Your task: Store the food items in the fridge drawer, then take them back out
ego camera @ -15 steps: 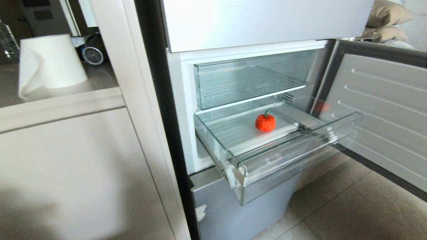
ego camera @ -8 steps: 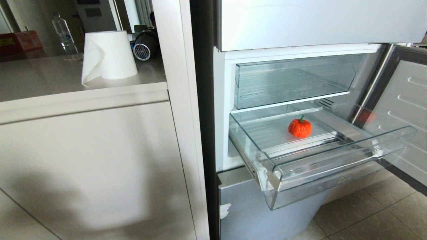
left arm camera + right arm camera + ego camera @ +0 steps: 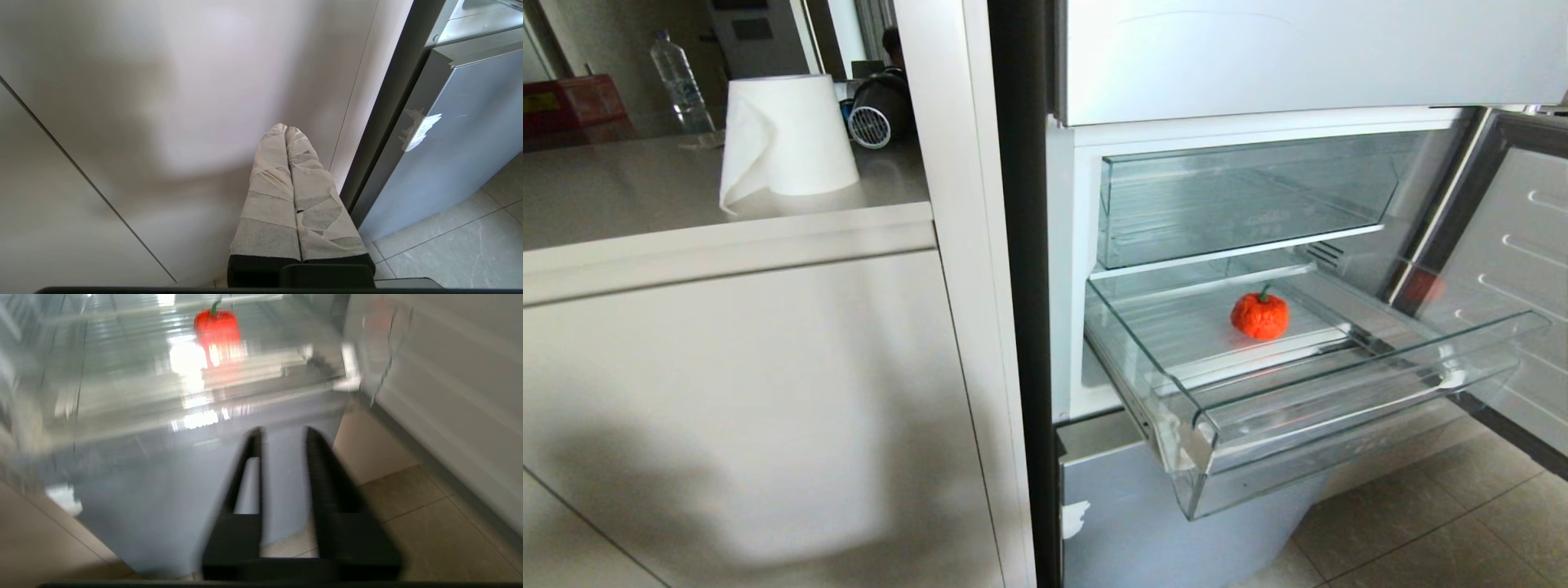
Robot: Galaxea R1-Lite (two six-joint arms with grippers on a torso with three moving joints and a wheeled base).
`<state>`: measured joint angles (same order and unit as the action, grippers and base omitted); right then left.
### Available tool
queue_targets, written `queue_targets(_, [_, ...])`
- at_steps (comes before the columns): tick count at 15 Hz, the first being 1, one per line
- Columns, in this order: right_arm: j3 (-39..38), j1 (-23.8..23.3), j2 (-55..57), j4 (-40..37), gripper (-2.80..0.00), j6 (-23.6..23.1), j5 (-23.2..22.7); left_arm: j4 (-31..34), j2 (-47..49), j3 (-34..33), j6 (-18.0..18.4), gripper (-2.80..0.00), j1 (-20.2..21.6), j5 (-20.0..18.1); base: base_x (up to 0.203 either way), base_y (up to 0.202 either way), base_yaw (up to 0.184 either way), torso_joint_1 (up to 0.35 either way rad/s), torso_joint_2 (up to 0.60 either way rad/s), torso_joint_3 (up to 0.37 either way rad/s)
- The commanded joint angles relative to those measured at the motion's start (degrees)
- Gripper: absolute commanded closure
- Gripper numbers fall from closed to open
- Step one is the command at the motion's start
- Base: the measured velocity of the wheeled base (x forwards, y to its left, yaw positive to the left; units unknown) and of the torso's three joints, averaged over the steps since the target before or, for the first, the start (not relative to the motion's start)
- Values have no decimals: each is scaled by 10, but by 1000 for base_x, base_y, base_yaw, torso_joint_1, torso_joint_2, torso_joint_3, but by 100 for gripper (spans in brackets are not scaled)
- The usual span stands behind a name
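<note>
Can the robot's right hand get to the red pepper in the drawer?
Probably yes. The fridge drawer is pulled out with nothing over it, and the red pepper sits alone inside. The right hand, fingers slightly apart, is low before the drawer front and must rise over it.

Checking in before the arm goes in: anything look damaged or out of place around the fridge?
Mostly cosmetic: a torn white patch mars the grey lower front. Only one red food item sits in the drawer.
</note>
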<state>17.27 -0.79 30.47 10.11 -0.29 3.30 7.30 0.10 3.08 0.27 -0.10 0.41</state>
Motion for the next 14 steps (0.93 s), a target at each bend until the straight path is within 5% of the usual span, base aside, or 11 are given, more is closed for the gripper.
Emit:
queue_targets(1, [92,1,146,-15,-280,3,2,1,0,0,0,0,0,0,0,0,0,0,0,0])
queue_targets(8, [347,6,453,-65,-280,57,-26,1,0,0,0,0,0,0,0,0,0,0,0,0])
queue_targets(14, [467,6,602,-66,-280,20,-83,0,0,0,0,0,0,0,0,0,0,0,0,0])
